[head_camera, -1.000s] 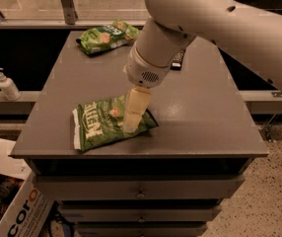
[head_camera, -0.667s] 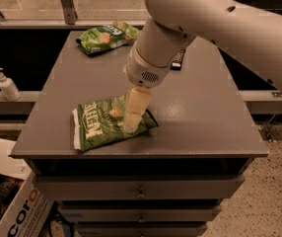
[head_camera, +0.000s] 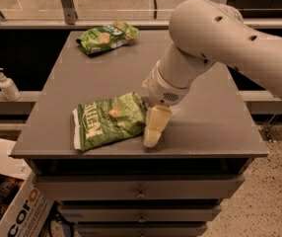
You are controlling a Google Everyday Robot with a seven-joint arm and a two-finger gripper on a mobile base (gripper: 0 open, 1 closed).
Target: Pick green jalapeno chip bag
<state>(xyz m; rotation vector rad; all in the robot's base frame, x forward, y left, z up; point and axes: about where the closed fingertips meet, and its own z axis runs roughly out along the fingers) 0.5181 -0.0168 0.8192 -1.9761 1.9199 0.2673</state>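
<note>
The green jalapeno chip bag [head_camera: 106, 122] lies flat near the front left of the grey table top [head_camera: 210, 127]. Its big pale lettering and white end seam are at its left end, and a small round picture is near its middle. My gripper [head_camera: 152, 132] hangs from the large white arm and points down at the bag's right end, close to the table's front edge. Its tip is low, at the table surface and against the bag's right edge. It does not hold the bag.
A smaller, brighter green bag [head_camera: 106, 36] lies at the table's back left. A pump bottle [head_camera: 7, 85] stands on a ledge to the left. A cardboard box [head_camera: 17, 211] sits on the floor at lower left. Drawers [head_camera: 140, 194] are below the table top.
My gripper has moved from over the bag's right part to its right end, lower and nearer the front edge. The bag lies in about the same place.
</note>
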